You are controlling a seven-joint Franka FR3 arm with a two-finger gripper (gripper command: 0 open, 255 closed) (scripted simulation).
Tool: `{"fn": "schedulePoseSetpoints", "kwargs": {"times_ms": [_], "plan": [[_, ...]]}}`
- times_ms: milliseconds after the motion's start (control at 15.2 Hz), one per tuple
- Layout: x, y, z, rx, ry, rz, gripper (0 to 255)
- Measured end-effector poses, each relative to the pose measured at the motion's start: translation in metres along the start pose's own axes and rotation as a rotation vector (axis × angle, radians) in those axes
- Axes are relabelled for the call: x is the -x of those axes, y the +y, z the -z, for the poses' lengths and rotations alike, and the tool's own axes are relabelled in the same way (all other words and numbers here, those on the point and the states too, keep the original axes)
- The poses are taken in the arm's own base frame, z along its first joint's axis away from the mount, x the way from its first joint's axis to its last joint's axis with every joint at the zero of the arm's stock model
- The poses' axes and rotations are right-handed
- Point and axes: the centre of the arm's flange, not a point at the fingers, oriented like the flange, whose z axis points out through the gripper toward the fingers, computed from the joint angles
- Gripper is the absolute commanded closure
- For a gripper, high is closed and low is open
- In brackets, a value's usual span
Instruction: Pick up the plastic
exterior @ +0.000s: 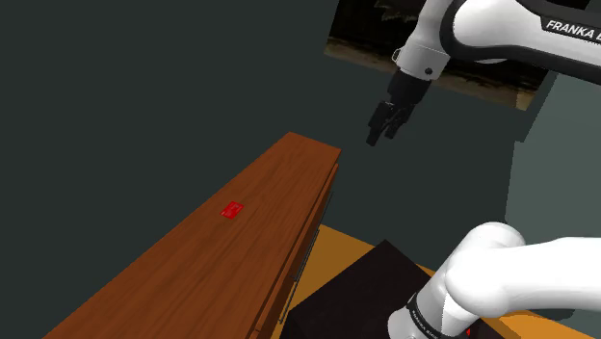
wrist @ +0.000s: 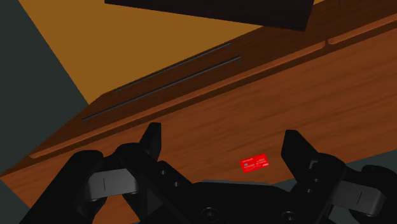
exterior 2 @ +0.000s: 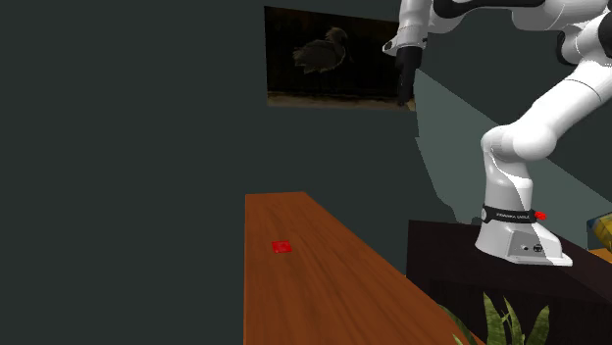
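A small flat red card point(exterior: 231, 209) lies on the top of a long brown wooden cabinet point(exterior: 193, 270). It also appears as the red card point(exterior 2: 281, 246) in the second exterior view and as the red card point(wrist: 254, 163) in the wrist view, between the two fingers but far below them. My black gripper point(exterior: 382, 129) hangs high in the air, up and to the shoulder view's right of the card. The gripper point(wrist: 222, 143) is open with nothing between its fingers. In the second exterior view the gripper point(exterior 2: 403, 95) points down.
The dark stand point(exterior 2: 490, 274) sits beside the wooden cabinet point(exterior 2: 324, 294), on an orange-brown floor point(exterior: 337, 246). A framed picture of a bird point(exterior 2: 329, 59) hangs on the dark grey-green wall. A green plant point(exterior 2: 500, 323) pokes up at the second exterior view's lower right.
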Motion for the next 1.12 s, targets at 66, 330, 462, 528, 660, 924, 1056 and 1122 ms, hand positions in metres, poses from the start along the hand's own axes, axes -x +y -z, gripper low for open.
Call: {"fn": "schedulePoseSetpoints", "kwargs": {"times_ms": [66,330,462,528,660,924,1056,1122], "plan": [[0.000,0.000,0.000,0.000,0.000,0.000,0],[-0.028,-0.014,-0.026,-0.020,-0.043,-0.076,0],[-0.047,-0.029,-0.042,-0.034,-0.071,-0.124,0],[-0.057,-0.037,-0.052,-0.040,-0.085,-0.150,0],[-0.075,-0.046,-0.071,-0.054,-0.112,-0.201,0],[-0.110,-0.064,-0.110,-0.081,-0.170,-0.304,0],[-0.128,-0.072,-0.129,-0.095,-0.198,-0.355,0],[-0.139,-0.078,-0.139,-0.102,-0.211,-0.380,0]]}}
